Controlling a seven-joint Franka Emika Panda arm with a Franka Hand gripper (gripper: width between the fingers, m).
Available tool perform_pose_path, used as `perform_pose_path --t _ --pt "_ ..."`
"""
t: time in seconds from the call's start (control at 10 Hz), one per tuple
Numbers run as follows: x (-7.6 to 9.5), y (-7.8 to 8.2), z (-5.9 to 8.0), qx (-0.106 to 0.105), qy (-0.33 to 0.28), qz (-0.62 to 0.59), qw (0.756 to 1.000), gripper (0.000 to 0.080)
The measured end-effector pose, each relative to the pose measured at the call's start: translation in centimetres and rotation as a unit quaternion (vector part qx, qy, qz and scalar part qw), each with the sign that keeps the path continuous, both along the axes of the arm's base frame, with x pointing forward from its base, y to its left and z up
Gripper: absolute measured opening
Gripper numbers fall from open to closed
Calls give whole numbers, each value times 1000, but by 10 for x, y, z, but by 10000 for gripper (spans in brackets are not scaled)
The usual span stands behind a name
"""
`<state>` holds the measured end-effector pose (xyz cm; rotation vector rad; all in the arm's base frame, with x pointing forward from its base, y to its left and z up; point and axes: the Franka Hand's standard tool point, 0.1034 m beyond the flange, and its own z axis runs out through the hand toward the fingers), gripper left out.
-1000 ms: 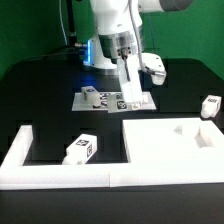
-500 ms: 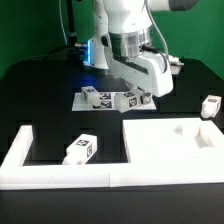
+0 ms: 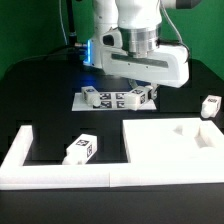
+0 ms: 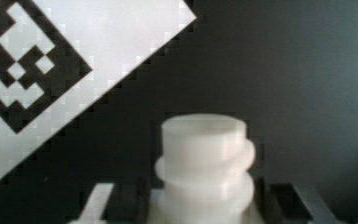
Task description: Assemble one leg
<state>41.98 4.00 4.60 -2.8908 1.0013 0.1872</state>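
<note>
My gripper (image 3: pixel 147 96) is pointing down just above the marker board (image 3: pixel 100 101), at its end on the exterior view's right. It is shut on a leg (image 3: pixel 141 97), a small white block with tags. In the wrist view the leg (image 4: pixel 202 160) is a rounded white stub held between both fingers (image 4: pixel 115 200), with my gripper (image 4: pixel 201 206) closed on its sides. A second leg (image 3: pixel 80 148) lies in the front on the exterior view's left. A third leg (image 3: pixel 210 106) lies at the far right.
A large flat white panel with a raised rim (image 3: pixel 160 142) lies at the front right. A white L-shaped rail (image 3: pixel 22 150) runs along the front left. The marker board's tag (image 4: pixel 43 65) fills one corner of the wrist view.
The wrist has rotated while still pointing down, with the leg still held. The hand body has swung toward the exterior view's right.
</note>
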Motion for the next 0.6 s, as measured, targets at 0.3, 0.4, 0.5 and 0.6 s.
perform_pose_path --t 0.3,0.4,0.5,0.6 --pt "-30 -2 -17 -10 -26 159 987 284" --pt "-37 2 -24 -18 -31 198 979 284" --pt "-37 10 -26 -19 -31 221 975 284" --pt "-34 13 -23 -18 -36 236 971 284"
